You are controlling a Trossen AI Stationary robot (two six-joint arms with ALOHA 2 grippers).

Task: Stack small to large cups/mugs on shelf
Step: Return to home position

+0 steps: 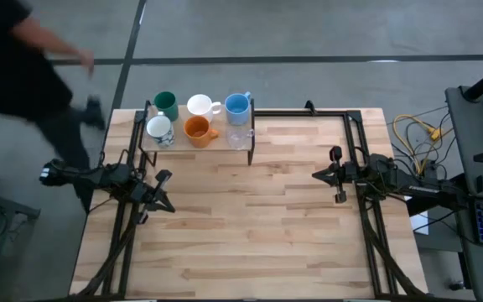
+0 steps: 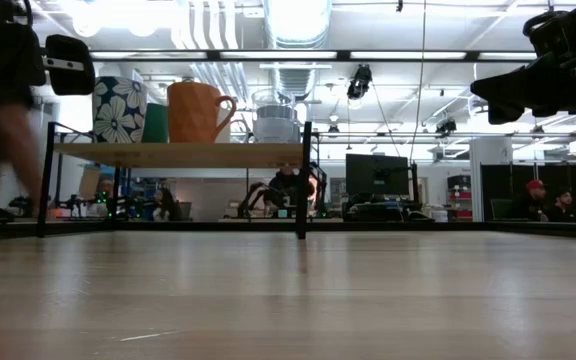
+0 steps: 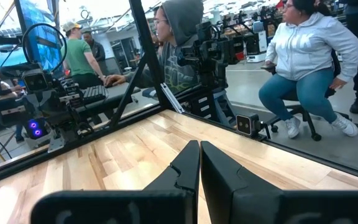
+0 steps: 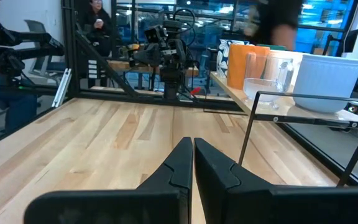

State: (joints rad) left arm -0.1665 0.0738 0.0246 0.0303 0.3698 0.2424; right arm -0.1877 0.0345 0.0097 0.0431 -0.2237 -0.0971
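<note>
The shelf (image 1: 225,144), a light-wood board on a black frame, stands at the table's far left. Six cups stand upright on it. The back row holds the dark green cup (image 1: 166,104), the white cup with a handle (image 1: 199,105) and the light blue cup (image 1: 237,104). The front row holds a flower-patterned cup (image 1: 158,128), the orange cup (image 1: 196,130) and the clear cup (image 1: 240,136). My left gripper (image 1: 168,204) is shut and empty over the table's left side, near the shelf. My right gripper (image 1: 315,175) is shut and empty over the right side.
A black frame rail (image 1: 309,111) runs along the table's far edge and down both sides. A person (image 1: 23,67) moves past the far left corner, beyond the table. Bare wood (image 1: 241,218) lies between the two arms.
</note>
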